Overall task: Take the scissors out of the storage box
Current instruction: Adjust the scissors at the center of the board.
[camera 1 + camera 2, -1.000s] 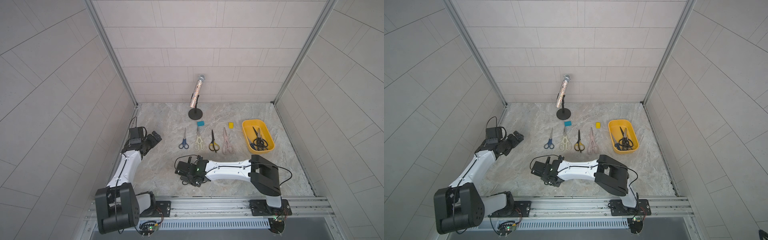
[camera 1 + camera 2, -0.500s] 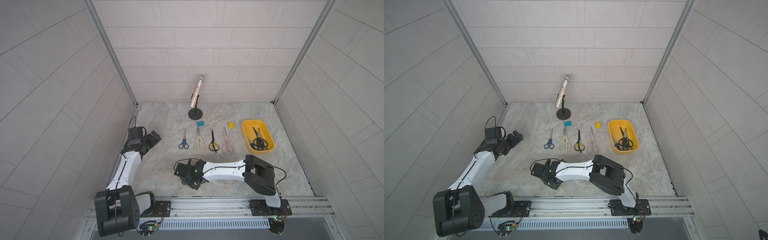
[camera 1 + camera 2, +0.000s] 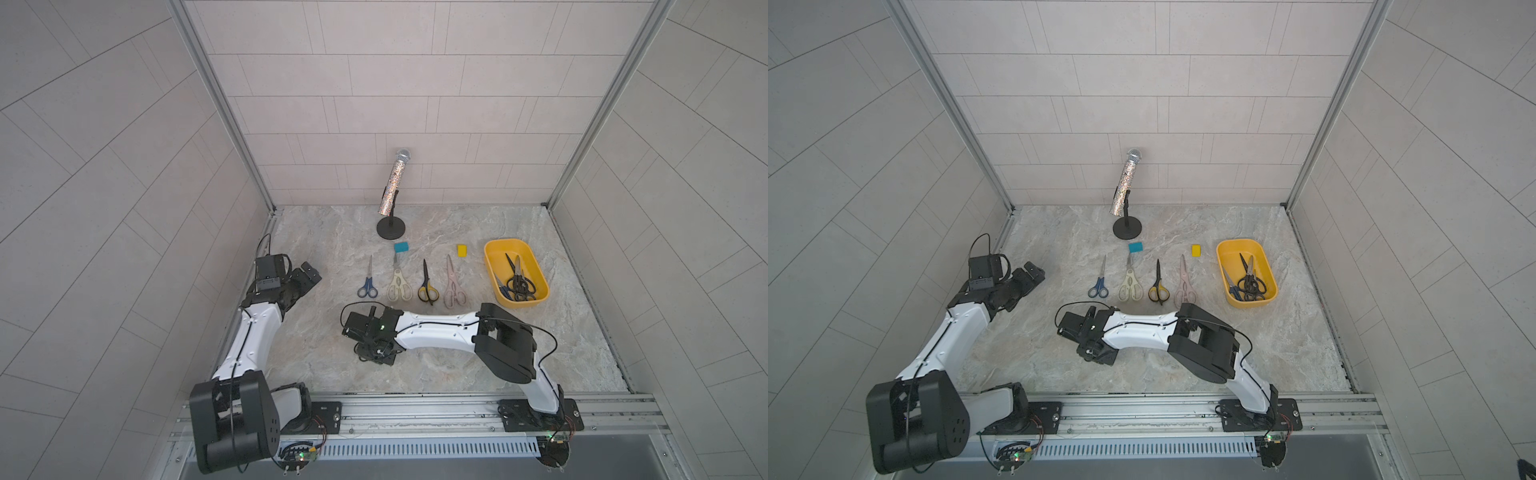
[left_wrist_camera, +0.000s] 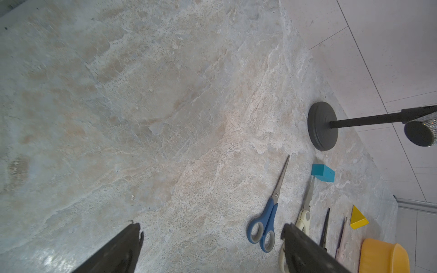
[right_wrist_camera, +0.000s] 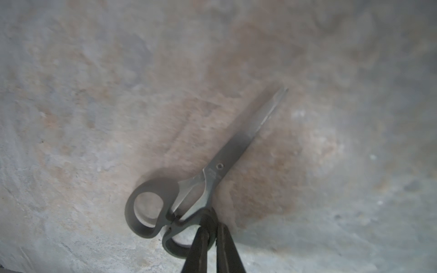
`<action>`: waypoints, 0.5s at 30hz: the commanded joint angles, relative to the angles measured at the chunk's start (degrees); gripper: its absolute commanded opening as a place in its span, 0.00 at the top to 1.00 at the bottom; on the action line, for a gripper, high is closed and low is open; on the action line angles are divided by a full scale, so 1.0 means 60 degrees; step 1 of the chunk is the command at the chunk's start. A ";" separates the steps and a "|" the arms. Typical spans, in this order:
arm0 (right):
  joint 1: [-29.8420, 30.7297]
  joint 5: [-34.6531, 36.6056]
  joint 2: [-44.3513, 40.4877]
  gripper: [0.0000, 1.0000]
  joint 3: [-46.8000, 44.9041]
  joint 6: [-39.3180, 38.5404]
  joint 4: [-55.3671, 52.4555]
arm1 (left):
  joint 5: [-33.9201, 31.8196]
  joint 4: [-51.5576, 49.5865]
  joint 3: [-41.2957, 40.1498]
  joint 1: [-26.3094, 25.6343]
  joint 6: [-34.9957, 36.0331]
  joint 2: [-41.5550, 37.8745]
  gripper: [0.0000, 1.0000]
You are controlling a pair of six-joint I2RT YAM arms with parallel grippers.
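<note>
The right gripper [image 5: 212, 225] has its fingers pressed almost together on one handle ring of the black-handled scissors [image 5: 222, 160], low over the marble table [image 3: 457, 374]. It cannot be told if this pair touches the table. Behind it four pairs lie in a row: blue scissors [image 3: 368, 286], cream scissors [image 3: 399, 286], black-yellow scissors [image 3: 427, 289] and pink scissors [image 3: 454, 289]. To the right of the row stands the yellow storage box [image 3: 524, 302], with the dark-handled pairs [image 3: 517, 282] inside. The left gripper [image 4: 210, 228] is wide open and holds nothing.
</note>
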 commanded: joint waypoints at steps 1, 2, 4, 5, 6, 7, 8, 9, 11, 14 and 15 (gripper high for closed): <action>-0.0288 0.0268 0.0689 0.87 0.0392 -0.2685 -0.0929 | -0.0077 -0.0142 -0.0091 0.0086 0.0132 -0.0252 0.00; -0.0322 0.0277 0.0831 0.87 0.0686 -0.3224 -0.1054 | -0.0091 -0.0140 -0.0105 0.0090 0.0131 -0.0296 0.00; -0.0343 0.0262 0.1113 0.87 0.1297 -0.4109 -0.1297 | -0.0107 -0.0141 -0.0122 0.0093 0.0134 -0.0330 0.00; -0.0346 0.0205 0.1262 0.87 0.1632 -0.4525 -0.1433 | -0.0096 -0.0142 -0.0119 0.0111 0.0129 -0.0338 0.00; -0.0344 0.0167 0.1392 0.87 0.1906 -0.4841 -0.1570 | -0.0106 -0.0142 -0.0121 0.0119 0.0128 -0.0330 0.00; -0.0342 0.0099 0.1562 0.87 0.2202 -0.5190 -0.1699 | -0.0106 -0.0128 -0.0112 0.0131 0.0120 -0.0330 0.00; -0.0342 -0.0027 0.1690 0.87 0.2426 -0.5511 -0.1751 | -0.0107 -0.0127 -0.0112 0.0148 0.0107 -0.0317 0.00; -0.0343 -0.0094 0.1801 0.87 0.2628 -0.5745 -0.1790 | -0.0080 -0.0120 -0.0112 0.0170 0.0104 -0.0303 0.00; -0.0350 -0.0230 0.2034 0.87 0.2989 -0.6197 -0.1844 | -0.0084 -0.0100 -0.0116 0.0212 0.0072 -0.0287 0.00; -0.0343 -0.0350 0.2282 0.87 0.3346 -0.6537 -0.1725 | -0.0055 -0.0069 -0.0130 0.0259 0.0035 -0.0229 0.00; -0.0346 -0.0354 0.2345 0.87 0.3460 -0.6578 -0.1710 | -0.0046 -0.0066 -0.0127 0.0274 0.0034 -0.0206 0.00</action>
